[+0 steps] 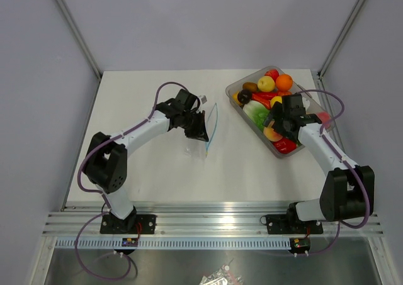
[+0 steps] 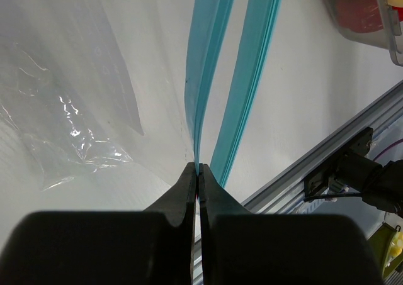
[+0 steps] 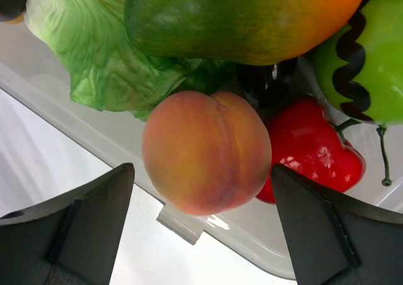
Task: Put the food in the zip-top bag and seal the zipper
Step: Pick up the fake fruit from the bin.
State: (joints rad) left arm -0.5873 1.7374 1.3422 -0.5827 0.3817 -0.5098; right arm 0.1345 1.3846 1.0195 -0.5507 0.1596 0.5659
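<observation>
The tray [image 1: 247,117] stands on the counter [image 1: 157,172], filled with toy food. The right jaws hang over the tray's near end, released and spread wide. The peach [image 3: 208,150] sits midway between the two fingers [image 3: 94,222], with a clear gap on each side and touching neither. It rests inside the tray against the near wall [image 3: 126,153]. Green lettuce [image 3: 94,52] lies just behind it, a green-orange mango [image 3: 245,17] lies beyond that, and a red pepper [image 3: 312,153] is pressed against the peach's other side. At the tray's far end lie a round orange [image 1: 284,81] and a yellow fruit [image 1: 266,83].

The zip-top bag [image 1: 200,140] is held up over the counter to the left of the tray, apart from it. The left jaws are clenched on the zipper [image 2: 208,65], and the blue strip runs straight out from the seam between the two fingertips [image 2: 179,194]. The second blue strip [image 2: 252,77], on the tray side of the pinched one, stands away from it, so the mouth gapes. The clear film [image 2: 75,109] falls crumpled on the side away from the tray. No food shows inside the bag.
</observation>
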